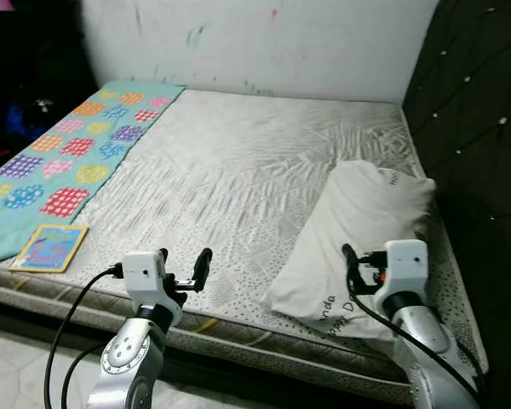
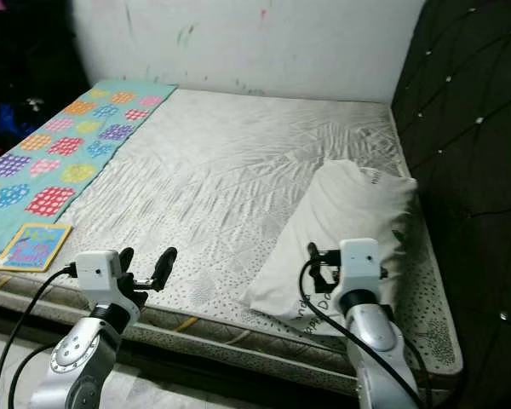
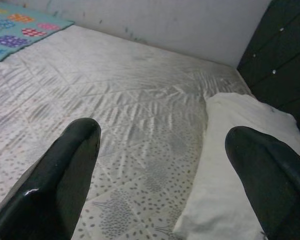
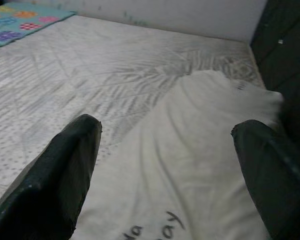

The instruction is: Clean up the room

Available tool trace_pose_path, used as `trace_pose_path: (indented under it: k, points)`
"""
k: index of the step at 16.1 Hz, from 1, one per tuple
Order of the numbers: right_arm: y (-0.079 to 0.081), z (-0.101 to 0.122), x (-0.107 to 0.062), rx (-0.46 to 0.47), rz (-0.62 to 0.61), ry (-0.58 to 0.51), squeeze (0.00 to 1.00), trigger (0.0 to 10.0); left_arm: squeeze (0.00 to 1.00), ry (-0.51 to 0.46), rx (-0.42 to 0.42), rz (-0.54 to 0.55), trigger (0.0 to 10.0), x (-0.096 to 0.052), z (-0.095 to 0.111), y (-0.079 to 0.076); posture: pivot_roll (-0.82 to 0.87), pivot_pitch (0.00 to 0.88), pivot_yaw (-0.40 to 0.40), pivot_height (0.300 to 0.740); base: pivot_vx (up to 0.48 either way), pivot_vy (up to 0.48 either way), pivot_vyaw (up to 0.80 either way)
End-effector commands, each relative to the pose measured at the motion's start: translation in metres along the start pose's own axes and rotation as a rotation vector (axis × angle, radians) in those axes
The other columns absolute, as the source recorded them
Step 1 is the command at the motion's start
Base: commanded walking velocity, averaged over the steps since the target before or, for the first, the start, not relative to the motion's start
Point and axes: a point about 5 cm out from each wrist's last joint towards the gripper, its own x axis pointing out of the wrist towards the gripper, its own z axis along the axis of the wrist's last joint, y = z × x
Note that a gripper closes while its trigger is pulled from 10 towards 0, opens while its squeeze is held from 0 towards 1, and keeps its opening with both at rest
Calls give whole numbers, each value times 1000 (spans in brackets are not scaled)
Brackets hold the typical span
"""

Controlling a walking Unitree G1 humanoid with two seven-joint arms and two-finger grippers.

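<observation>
The fingers (image 4: 55, 170) of the right gripper (image 4: 165, 170) are hanging spread wide high above the pillow (image 1: 358, 230) — empty, as is the left gripper (image 3: 160, 175) — so closing on a thick fold would likely be gripping best.

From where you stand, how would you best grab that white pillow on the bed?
Probably by the near end of the pillow, where it lies at the mattress edge. The right gripper hovers open over that end, so coming straight down from above and pinching the soft fabric looks easiest.
</observation>
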Motion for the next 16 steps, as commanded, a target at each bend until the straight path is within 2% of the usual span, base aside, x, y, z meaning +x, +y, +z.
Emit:
trace_pose_path:
  k: [1, 16]
  points:
    - [2, 4, 4, 0, 10, -13, 0, 10000, 0, -8, 15, -2, 10000, 4, 3, 2, -84, 0, 23, 740, 0, 0, 0]
    - [4, 5, 9, -3, 13, -26, 0, 10000, 0, -21, 20, -10, 10000, 10, 6, 1, -85, 0, 29, 740, 0, 0, 0]
